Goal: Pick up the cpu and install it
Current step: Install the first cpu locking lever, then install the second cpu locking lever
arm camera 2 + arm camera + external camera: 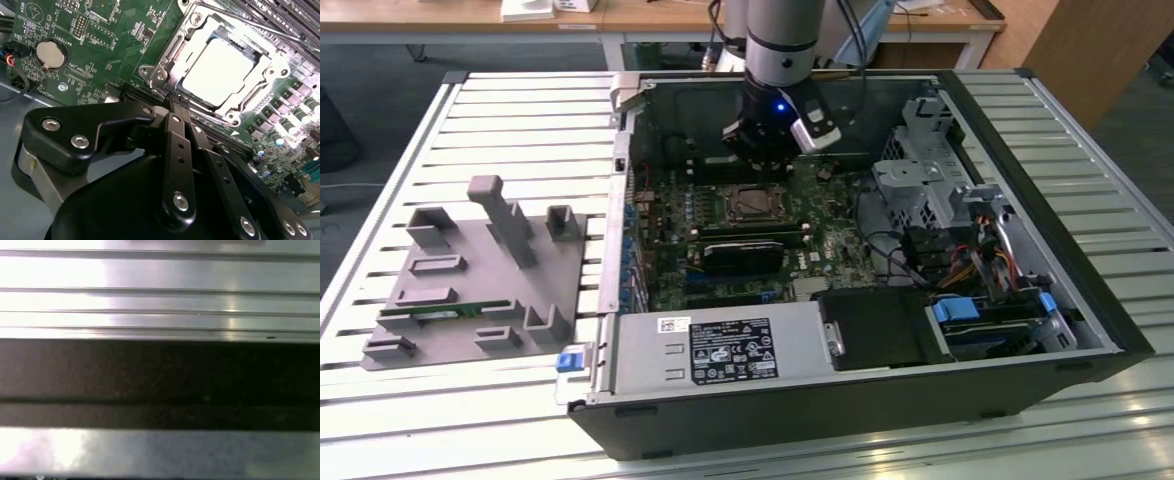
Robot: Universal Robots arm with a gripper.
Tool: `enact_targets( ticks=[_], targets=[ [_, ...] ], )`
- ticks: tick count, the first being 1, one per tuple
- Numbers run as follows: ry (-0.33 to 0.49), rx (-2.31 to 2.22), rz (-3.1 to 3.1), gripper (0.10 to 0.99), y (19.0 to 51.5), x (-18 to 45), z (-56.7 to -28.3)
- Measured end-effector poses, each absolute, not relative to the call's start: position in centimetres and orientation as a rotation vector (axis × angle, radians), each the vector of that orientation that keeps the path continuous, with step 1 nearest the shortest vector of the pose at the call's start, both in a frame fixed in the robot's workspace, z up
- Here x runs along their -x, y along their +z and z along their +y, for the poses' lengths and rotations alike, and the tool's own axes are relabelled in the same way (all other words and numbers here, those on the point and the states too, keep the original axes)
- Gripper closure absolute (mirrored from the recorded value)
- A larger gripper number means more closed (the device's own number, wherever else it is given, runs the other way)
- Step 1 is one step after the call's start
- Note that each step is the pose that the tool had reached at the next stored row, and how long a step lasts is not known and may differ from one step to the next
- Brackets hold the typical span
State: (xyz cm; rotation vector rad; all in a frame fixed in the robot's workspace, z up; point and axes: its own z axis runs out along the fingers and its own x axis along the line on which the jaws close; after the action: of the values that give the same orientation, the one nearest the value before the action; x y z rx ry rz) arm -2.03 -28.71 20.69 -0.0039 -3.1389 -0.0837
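Room: wooden desks run behind the rig, dark floor around it.

Surface (480,120): slatted aluminium, ribbed, bright with glare. A grey parts fixture (474,275) lies toward its edge on the exterior view's left, with a thin green memory stick (447,312) in one slot.

Computer case (1067,250): lies open on its side over the middle of the surface, power supply (720,350) at the near edge, drive cage toward the exterior view's right.

Motherboard (100,55): green, flat in the case floor, coin battery (51,54) near one corner.

Socket (165,75): metal frame, near the board's far edge.

Cpu (220,72): sits inside the socket frame, silvery top up, level as far as can be seen.

Hand (175,107): hangs just above the socket's edge, fingers drawn together, gripping nothing.

Handling, my judgement: light, rigid, smooth lid likely slippery; underside contacts fragile. Best taken by two opposite edges, kept flat, never pressed.
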Motion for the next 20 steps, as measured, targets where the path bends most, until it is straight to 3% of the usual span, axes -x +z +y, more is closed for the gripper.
enact_targets(
  ticks=[20],
  targets=[
    [-0.084, 0.004, -3.139, 0.98, 20.7, 2.0, -29.9]
  ],
)
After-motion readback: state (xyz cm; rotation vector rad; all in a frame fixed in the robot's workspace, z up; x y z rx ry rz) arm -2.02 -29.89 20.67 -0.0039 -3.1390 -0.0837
